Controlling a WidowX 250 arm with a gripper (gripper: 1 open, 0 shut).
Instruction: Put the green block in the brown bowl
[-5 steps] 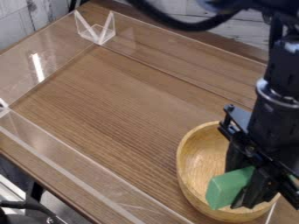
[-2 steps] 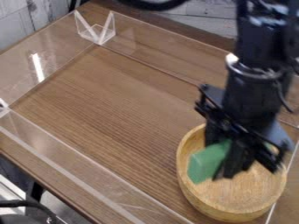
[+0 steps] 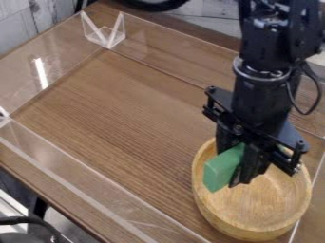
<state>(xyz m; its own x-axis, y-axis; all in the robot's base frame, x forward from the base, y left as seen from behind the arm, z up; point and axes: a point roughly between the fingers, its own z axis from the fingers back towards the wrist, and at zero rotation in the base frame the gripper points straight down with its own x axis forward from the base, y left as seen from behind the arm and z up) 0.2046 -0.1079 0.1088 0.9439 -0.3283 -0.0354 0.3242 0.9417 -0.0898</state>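
The green block (image 3: 226,168) is a small bright green bar held tilted between the black fingers of my gripper (image 3: 238,163), which is shut on it. It hangs just above the left inner side of the brown bowl (image 3: 282,214), a round light wooden bowl at the lower right of the table. The black arm rises from the gripper toward the top right and hides the bowl's far rim.
The wooden table (image 3: 127,104) is fenced by low clear plastic walls. A small clear bracket (image 3: 103,30) stands at the far left corner. The table's front edge runs close below the bowl.
The gripper has carried the green block leftward and away from the camera over the bowl, from its right part to its left side, rolling slightly. The bowl has stayed put.
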